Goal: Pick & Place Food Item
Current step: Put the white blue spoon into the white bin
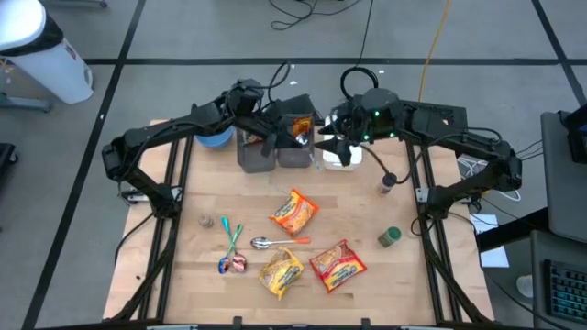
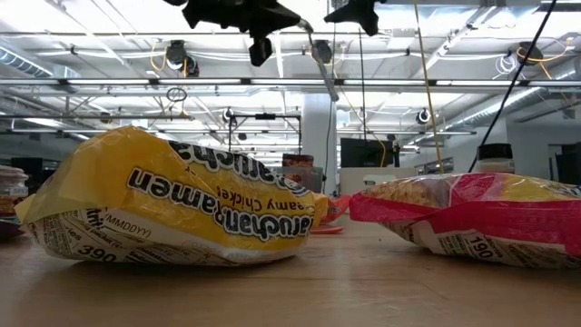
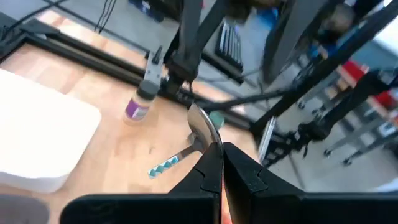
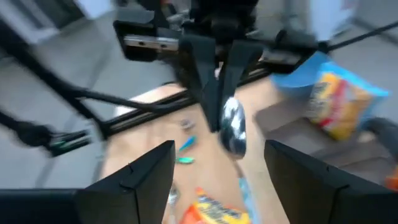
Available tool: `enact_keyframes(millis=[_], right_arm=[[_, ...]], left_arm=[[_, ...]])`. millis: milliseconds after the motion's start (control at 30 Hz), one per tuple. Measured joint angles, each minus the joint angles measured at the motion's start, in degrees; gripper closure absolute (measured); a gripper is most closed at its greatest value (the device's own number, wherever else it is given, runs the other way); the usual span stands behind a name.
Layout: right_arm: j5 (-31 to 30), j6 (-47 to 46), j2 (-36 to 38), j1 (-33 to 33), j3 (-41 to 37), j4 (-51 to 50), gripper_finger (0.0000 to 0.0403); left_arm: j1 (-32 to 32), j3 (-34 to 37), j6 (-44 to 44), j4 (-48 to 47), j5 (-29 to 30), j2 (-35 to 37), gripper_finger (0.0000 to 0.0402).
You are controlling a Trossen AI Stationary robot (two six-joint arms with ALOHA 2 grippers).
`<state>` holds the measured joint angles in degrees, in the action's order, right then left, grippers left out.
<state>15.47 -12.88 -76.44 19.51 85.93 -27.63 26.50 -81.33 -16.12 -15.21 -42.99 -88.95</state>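
At the table's [image 1: 385, 275] rear, both arms meet over the bins [image 1: 255, 154]. Two food packs sit in the bins, and three more [image 1: 294, 212] lie near the front. The left gripper [image 3: 219, 149] is clamped on a spoon [image 3: 202, 124], and the right gripper [image 4: 219, 149] faces it, jaws apart. This is possibly a handover. If so, the right jaws should straddle the bowl squarely before closing.

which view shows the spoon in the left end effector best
The left wrist view: the spoon stands close up, pinched between the shut fingers, bowl and patterned handle both visible. The right wrist view shows its bowl blurred, facing the open right end effector. The high and low views don't show it clearly.
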Motion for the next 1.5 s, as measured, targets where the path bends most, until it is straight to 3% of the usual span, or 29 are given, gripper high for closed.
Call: enact_keyframes(millis=[167, 267, 500, 1100, 1500], right_arm=[[13.92, -0.61, 0.02, 3.96, 0.0, 0.89, 0.0157], [17.27, 1.0, -1.2, 4.43, 0.04, 1.88, 0.0156], [17.76, 4.84, -2.09, 4.3, 0.15, 9.44, 0.0156], [20.76, 4.58, -8.07, 0.76, 0.04, 20.05, 0.0157], [20.64, 4.13, -10.36, 0.23, 0.05, 20.67, 0.0195]], left_arm=[[-1.56, -5.46, 10.39, -10.61, 3.9, 0.02, 0.0397], [-2.39, -9.37, 15.96, -17.6, 6.62, 0.0, 0.0398], [-5.25, -16.38, 23.44, -27.98, 13.07, 0.07, 0.0397], [-7.25, -17.45, 23.36, -31.4, 15.93, 0.04, 0.0395], [-7.31, -17.45, 23.52, -31.05, 16.33, 0.04, 0.0397]])
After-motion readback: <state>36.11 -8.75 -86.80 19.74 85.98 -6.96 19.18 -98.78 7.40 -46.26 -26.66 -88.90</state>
